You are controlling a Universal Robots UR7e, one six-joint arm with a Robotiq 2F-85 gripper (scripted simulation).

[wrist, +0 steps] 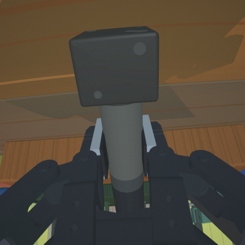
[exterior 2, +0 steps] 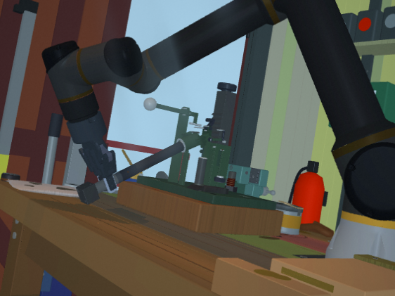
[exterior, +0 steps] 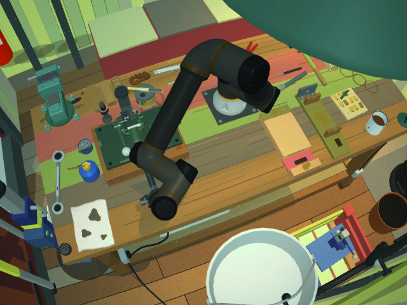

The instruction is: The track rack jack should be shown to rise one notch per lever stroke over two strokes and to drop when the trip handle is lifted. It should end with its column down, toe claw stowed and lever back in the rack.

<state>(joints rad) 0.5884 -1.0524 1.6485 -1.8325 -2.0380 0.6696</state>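
Observation:
The track rack jack (exterior 2: 211, 148) stands on a green plate on a wooden block at the bench's left side, its dark column (exterior 2: 225, 109) upright with a round cap on top. Its long dark lever (exterior 2: 140, 167) slopes down from the jack's socket toward the bench's front edge and ends in a square block (wrist: 114, 66). I have the lever's grey neck, just behind that block, clamped in my gripper (exterior 2: 107, 181), low over the bench top. The trip handle with its white ball (exterior 2: 150, 103) sticks out above the lever. The toe claw is hidden from me.
A white bucket (exterior: 261, 267) stands on the floor in front of the bench. A stained white cloth (exterior: 92, 225), a ring spanner (exterior: 58, 177) and a blue can (exterior: 89, 170) lie left of the jack. A teal vice (exterior: 54, 98) sits at the back left.

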